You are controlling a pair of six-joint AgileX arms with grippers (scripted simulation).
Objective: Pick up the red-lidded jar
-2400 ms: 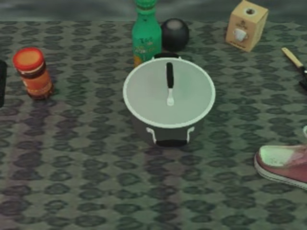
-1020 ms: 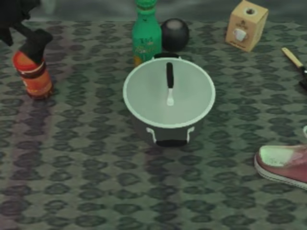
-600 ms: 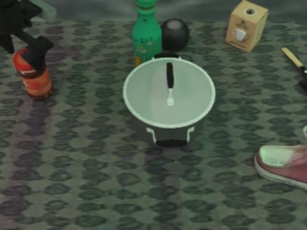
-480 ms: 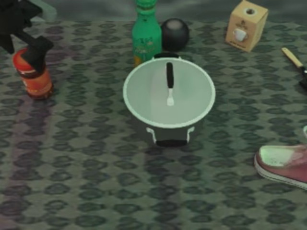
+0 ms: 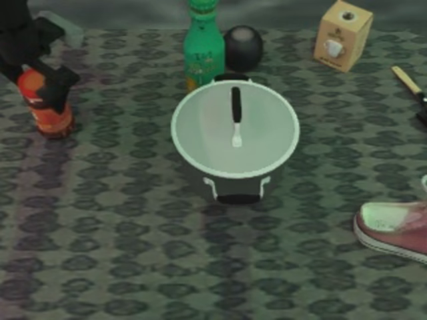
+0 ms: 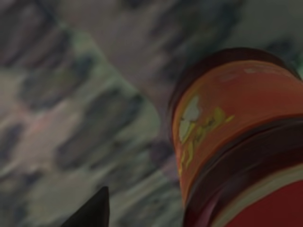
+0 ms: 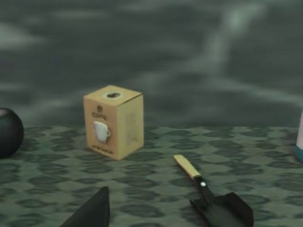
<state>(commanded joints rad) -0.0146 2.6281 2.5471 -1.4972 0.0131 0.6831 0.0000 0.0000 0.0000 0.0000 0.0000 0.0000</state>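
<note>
- the patterned tabletop (image 5: 133,267) carries a lidded pot (image 5: 235,137) at its centre, away from the work
- the left gripper (image 5: 41,79) sits at the far left edge, fingers spread either side of the jar's top, apparently ready to clamp
- the red-lidded jar (image 5: 47,103) stands upright there, not yet lifted
- the right gripper is out of the top view, its state untellable

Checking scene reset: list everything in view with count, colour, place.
red-lidded jar: 1, red-orange, far left
green bottle: 1, green, back centre
ball: 1, black, right of bottle
pot: 1, grey, lidded, centre
box: 1, tan, back right
trowel: 1, black, pale handle, right edge
shoe: 1, pink-red, front right
table: 1, grey-green patterned
left gripper: 1, black, jaws around jar
right gripper: not seen in top view
</note>
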